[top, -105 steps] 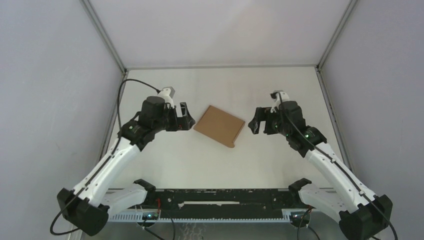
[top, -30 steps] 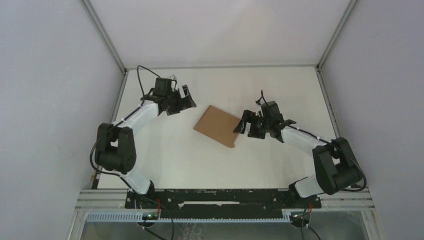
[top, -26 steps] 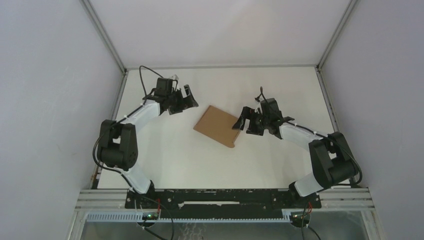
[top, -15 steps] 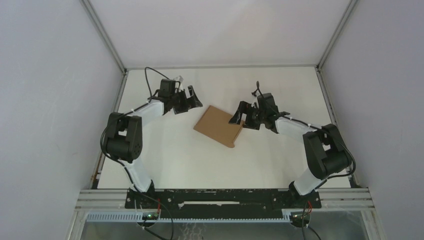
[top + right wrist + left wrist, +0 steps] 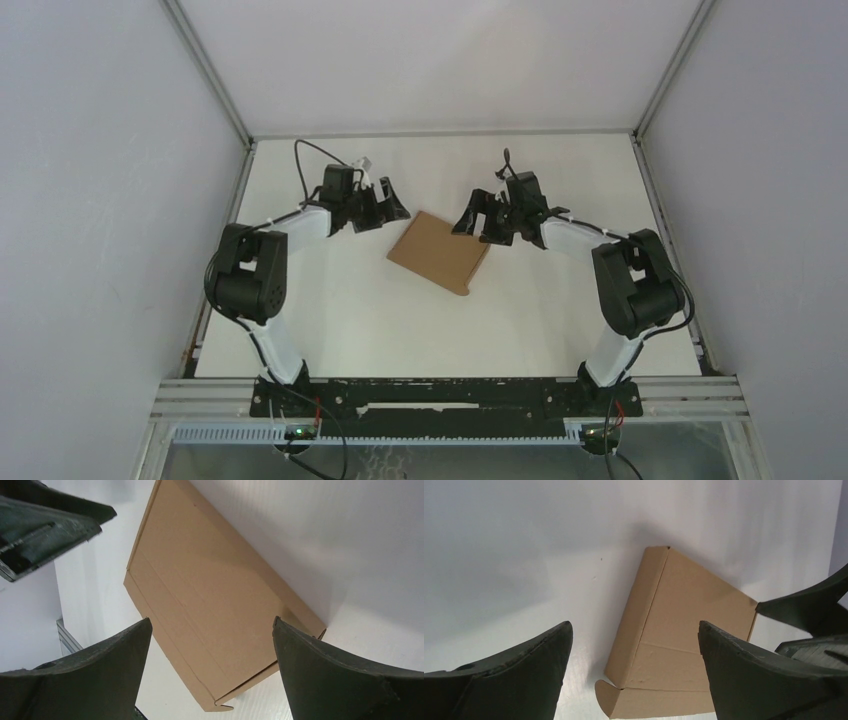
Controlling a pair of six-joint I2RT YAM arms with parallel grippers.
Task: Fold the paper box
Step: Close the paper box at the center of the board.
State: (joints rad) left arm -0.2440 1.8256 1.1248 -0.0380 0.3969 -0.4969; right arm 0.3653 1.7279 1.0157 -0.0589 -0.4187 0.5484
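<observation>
The paper box [image 5: 438,252] is a flat brown cardboard mailer lying closed on the white table, turned like a diamond. A small rounded tab [image 5: 461,291] sticks out at its near corner. My left gripper [image 5: 393,208] hovers open just beyond the box's far-left edge, touching nothing. My right gripper [image 5: 470,218] hovers open at the far-right edge, also apart from it. In the left wrist view the box [image 5: 684,630] lies ahead of the open left gripper [image 5: 634,623]. In the right wrist view the box [image 5: 210,595] shows between the spread fingers of the right gripper [image 5: 212,619].
Grey enclosure walls with metal corner posts [image 5: 205,70] stand round the white table [image 5: 380,320]. A black rail [image 5: 440,395] runs along the near edge by the arm bases. The right gripper [image 5: 814,610] shows in the left wrist view, the left gripper [image 5: 45,525] in the right wrist view.
Both arms have stretched farther out and swung inward, bringing the two open grippers close together by the box's far corner. The box has not moved.
</observation>
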